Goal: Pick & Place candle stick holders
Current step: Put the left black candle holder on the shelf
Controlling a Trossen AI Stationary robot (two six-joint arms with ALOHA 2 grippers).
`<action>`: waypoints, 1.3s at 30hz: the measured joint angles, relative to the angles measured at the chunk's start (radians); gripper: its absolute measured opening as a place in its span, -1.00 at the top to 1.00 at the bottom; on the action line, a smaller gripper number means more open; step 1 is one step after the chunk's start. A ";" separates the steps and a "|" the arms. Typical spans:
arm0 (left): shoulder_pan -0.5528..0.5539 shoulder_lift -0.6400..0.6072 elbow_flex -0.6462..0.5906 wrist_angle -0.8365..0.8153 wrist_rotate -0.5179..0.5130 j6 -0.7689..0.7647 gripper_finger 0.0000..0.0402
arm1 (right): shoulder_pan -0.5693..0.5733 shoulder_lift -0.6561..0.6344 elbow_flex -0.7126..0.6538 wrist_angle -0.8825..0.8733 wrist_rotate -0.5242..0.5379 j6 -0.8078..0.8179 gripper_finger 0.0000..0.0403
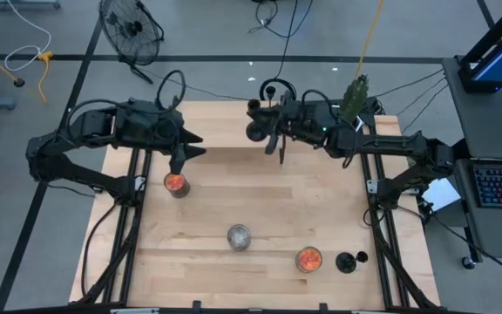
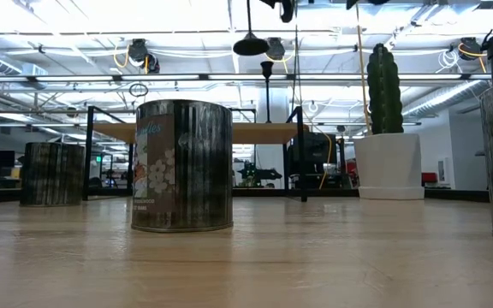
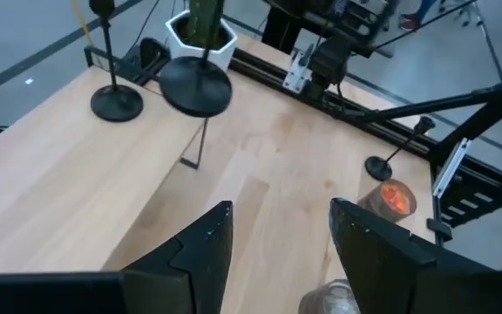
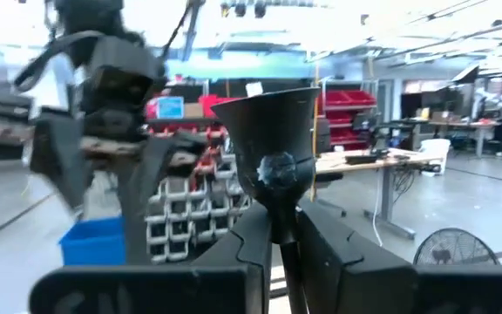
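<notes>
Right gripper (image 4: 279, 249) clamped on stem of a candle stick holder (image 4: 275, 148), cup just beyond fingertips, disc base (image 3: 196, 87) hanging clear of table (image 1: 234, 183), so likely mid-carry; left gripper (image 3: 279, 253) half-open, empty, near orange jar (image 1: 175, 183); farther, second holder (image 3: 116, 103) upright; third holder (image 1: 347, 261) stands upright at table's right edge.

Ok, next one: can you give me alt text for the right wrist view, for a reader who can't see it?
The right gripper has its jaws shut on the thin stem of a black candle stick holder, whose cup top fills the middle of the picture. Behind it, blurred, are the left arm, red storage bins and a floor fan.
</notes>
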 joint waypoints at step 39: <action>0.009 0.004 0.000 -0.009 -0.073 0.053 0.00 | -0.091 0.355 0.000 0.343 0.186 -0.123 0.87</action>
